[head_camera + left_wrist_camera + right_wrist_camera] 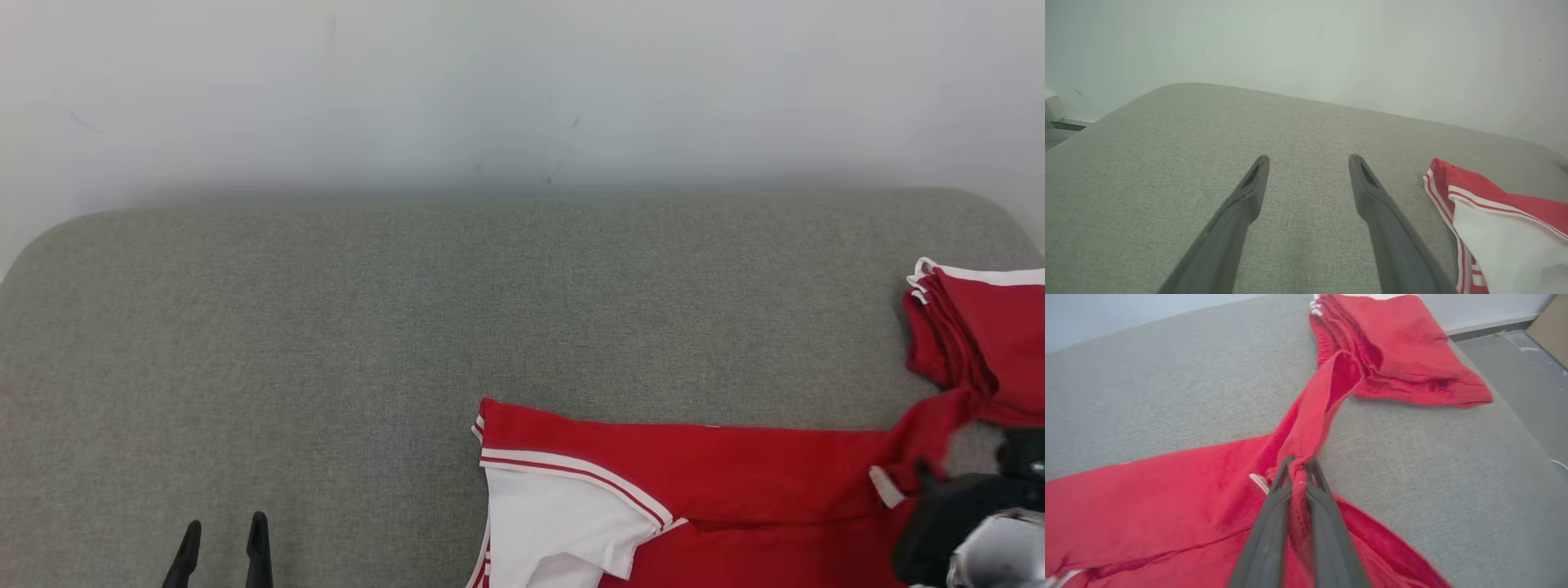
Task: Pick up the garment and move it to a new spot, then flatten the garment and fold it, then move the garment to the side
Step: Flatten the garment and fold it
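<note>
On grey cushion: R hand gripped red garment.
It pinched a raised fold; L hand, spread wide & empty, hovered well left of garment.

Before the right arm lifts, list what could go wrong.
1. The right jaws pinch only a thin bunched strip of the shirt; it may slip out.
2. That strip runs up to the folded pile; I cannot tell if they are apart, so a pull might drag the pile.
3. The left jaws stand open over bare cushion, off the shirt; a one-sided lift would likely bunch it.
</note>
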